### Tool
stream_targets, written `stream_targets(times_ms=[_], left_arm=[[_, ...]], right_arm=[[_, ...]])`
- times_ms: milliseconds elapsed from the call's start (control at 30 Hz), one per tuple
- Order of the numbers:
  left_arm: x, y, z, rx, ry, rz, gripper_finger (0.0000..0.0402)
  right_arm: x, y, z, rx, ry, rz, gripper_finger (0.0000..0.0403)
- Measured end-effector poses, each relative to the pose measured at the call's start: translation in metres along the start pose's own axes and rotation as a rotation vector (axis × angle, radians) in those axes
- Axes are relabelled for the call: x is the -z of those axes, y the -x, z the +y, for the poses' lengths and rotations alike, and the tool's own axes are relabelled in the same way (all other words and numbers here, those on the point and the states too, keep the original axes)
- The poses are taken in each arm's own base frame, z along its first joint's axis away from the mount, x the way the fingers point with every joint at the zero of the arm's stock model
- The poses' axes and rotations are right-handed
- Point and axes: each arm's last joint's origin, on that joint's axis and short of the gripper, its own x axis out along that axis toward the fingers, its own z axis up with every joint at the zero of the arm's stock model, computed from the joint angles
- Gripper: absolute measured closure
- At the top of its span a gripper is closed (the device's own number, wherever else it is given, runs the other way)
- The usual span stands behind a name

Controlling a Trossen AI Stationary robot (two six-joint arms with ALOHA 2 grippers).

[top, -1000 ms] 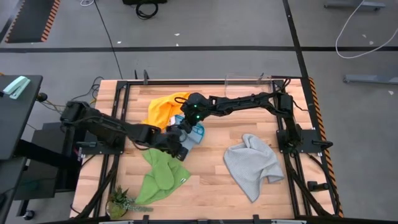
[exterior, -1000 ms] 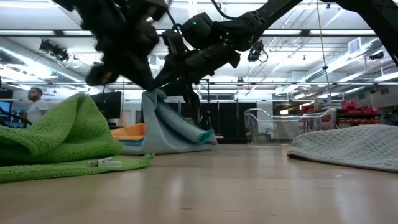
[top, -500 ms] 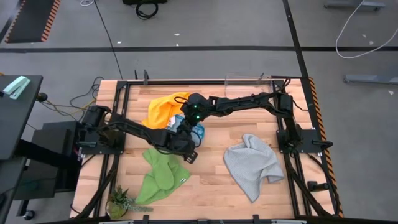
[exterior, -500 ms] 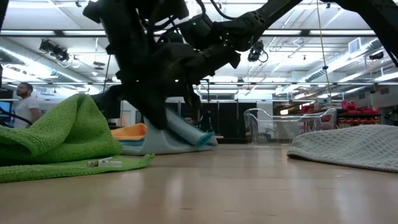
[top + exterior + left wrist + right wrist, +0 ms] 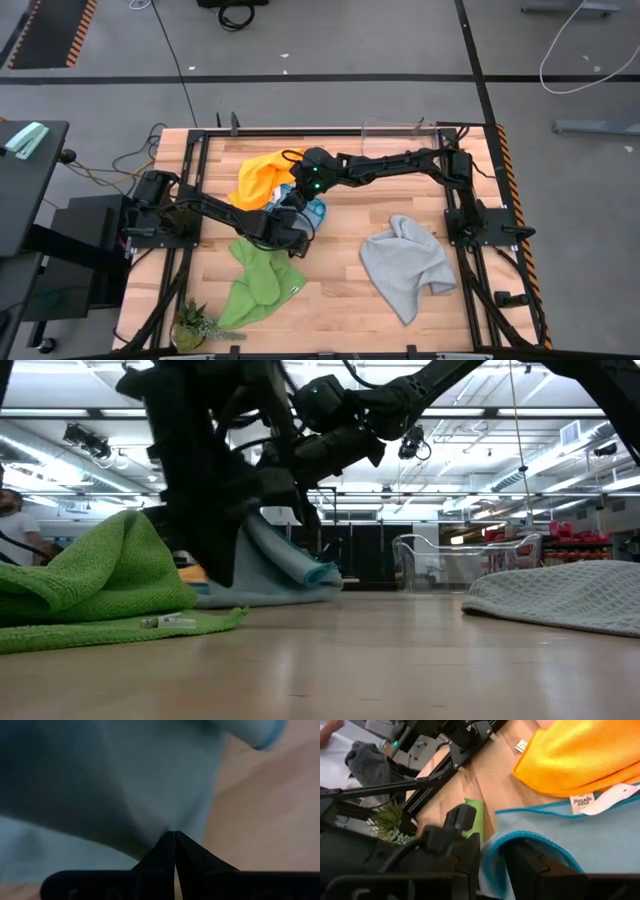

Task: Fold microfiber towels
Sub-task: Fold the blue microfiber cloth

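1. High view first: the soft light-blue microfiber towel (image 5: 312, 210) is found bunched near the middle of the wooden slatted table (image 5: 340, 290), just below the crumpled yellow-orange microfiber towel (image 5: 262, 176), and it's pretty much buried under both arms.

2. What's changed: a second ago the left arm was stretched out from farther left; it has since been tucked in, with its gripper brought right onto the blue towel. In the low view, the lifted peak of blue cloth seen earlier is now mostly blocked by that arm.

3. The left gripper (image 5: 173, 851) is seen pinched nearly together on a fold of the blue cloth, the fabric being drawn down into the tips. So a second grasp point looks to have been made, which is probably what's needed before the towel gets spread or folded.

4. The right gripper (image 5: 492, 862) is held partway apart with the teal-piped edge of the blue towel looped between its fingers (image 5: 535, 867). A white label (image 5: 582, 800) is visible on that towel's hem, lying against the orange one.

5. Towel look: limp, fine-weave, sagging in a soft ridge (image 5: 285, 565), nothing folded yet.

6. Farther out: the bright green microfiber towel (image 5: 258, 280) is heaped at the front left, the light grey microfiber towel (image 5: 405, 262) rumpled at the right, well apart. Both appear untouched, so plenty of the job is left.
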Motion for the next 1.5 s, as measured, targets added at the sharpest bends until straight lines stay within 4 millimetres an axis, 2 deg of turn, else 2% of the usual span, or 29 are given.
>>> stream_targets(times_ms=[200, 367, 500, 600, 700, 867, 967, 1067, 1133, 1300, 1500], left_arm=[[0.012, -0.009, 0.009, -0.009, 0.076, 0.003, 0.0396], [0.017, -0.011, 0.01, 0.017, 0.134, -0.006, 0.0384], [0.018, -0.011, 0.01, 0.022, 0.144, -0.014, 0.0394], [0.018, -0.01, 0.009, 0.032, 0.146, -0.014, 0.0395], [0.018, -0.011, 0.009, 0.032, 0.147, -0.012, 0.0384], [0.019, -0.011, 0.008, 0.033, 0.163, -0.012, 0.0386], [0.019, -0.011, 0.008, 0.034, 0.164, -0.012, 0.0395], [0.019, -0.011, 0.008, 0.039, 0.164, -0.01, 0.0395], [0.019, -0.011, 0.008, 0.039, 0.166, -0.009, 0.0387], [0.024, -0.01, 0.006, 0.047, 0.169, -0.006, 0.0376], [0.029, -0.008, 0.005, 0.058, 0.189, -0.002, 0.0395]], right_arm=[[-0.001, 0.001, -0.001, 0.008, -0.029, -0.011, 0.029], [-0.005, 0.002, -0.003, 0.014, -0.021, -0.044, 0.0278], [-0.01, 0.005, -0.008, 0.023, -0.027, -0.057, 0.0272], [-0.014, 0.012, -0.01, 0.03, -0.016, -0.056, 0.0269], [-0.016, 0.029, -0.003, 0.061, 0.03, -0.012, 0.0269], [0.011, 0.056, 0.02, 0.29, 0.133, 0.179, 0.0279], [0.029, 0.06, 0.038, 0.349, 0.21, 0.261, 0.0284], [0.042, 0.053, 0.05, 0.342, 0.265, 0.286, 0.0288], [0.048, 0.045, 0.051, 0.347, 0.283, 0.301, 0.0288], [0.06, 0.02, 0.033, 0.374, 0.274, 0.347, 0.0288], [0.058, 0.007, 0.017, 0.368, 0.258, 0.332, 0.0291]])
